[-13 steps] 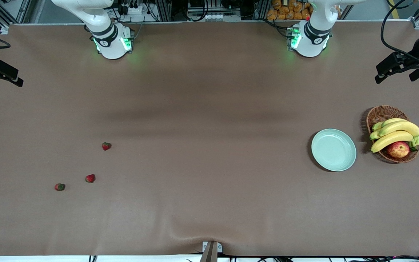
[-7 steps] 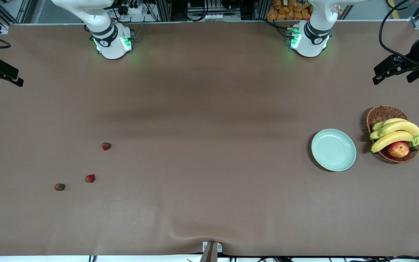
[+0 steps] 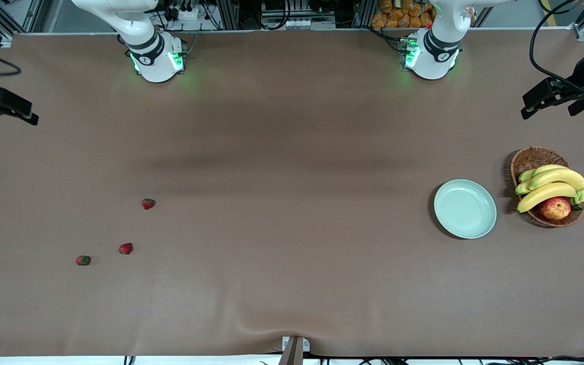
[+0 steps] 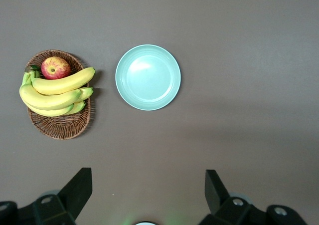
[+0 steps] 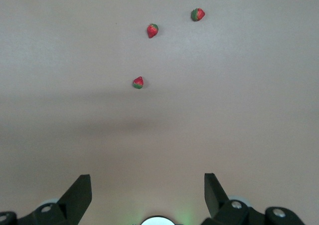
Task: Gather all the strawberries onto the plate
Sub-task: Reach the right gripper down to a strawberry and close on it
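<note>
Red strawberries lie unmoved, well apart from the empty plate; both grippers, left and right, merely shift overhead, jaws wide.

Robotics lab, two white robot arms bolted along a brown-covered counter, metal framing, cables

Red strawberries, mint-green plate, brown table.
</note>
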Robot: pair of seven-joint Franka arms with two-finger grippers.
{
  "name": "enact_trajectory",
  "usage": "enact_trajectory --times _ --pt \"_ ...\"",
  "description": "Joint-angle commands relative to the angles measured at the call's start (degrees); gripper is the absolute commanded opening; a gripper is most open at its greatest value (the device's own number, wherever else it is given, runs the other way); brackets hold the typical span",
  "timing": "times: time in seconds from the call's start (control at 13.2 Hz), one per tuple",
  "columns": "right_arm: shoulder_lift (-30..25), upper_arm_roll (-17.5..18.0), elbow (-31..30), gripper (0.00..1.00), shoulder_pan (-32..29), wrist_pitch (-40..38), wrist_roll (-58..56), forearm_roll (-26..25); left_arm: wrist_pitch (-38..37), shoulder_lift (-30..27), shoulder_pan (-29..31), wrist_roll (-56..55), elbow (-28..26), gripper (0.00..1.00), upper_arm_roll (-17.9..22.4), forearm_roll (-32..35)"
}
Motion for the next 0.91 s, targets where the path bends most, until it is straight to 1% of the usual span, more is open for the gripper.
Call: enact_trajectory --times 0.0,0.23,0.53,0.83 --pt "5.6 -0.1 2.0 1.00 0.8 2.1 0.1 0.4 -0.1 0.9 0.2 -1.1 1.5 1.00 -0.2 -0.2" --pt "10.9 -0.1 2.2 1.00 1.6 7.2 0.2 0.6 -0.1 0.9 0.3 -1.1 1.5 1.00 -0.2 -0.2" --pt "15.9 -0.1 2.2 1.00 4.3 13.4 0.6 0.5 -0.2 0.9 0.2 -1.1 1.5 1.00 -0.3 -0.2" --pt "21.8 -0.1 2.1 1.00 4.3 20.7 0.7 0.7 -0.2 0.9 0.2 -1.0 1.5 1.00 -0.3 -0.2"
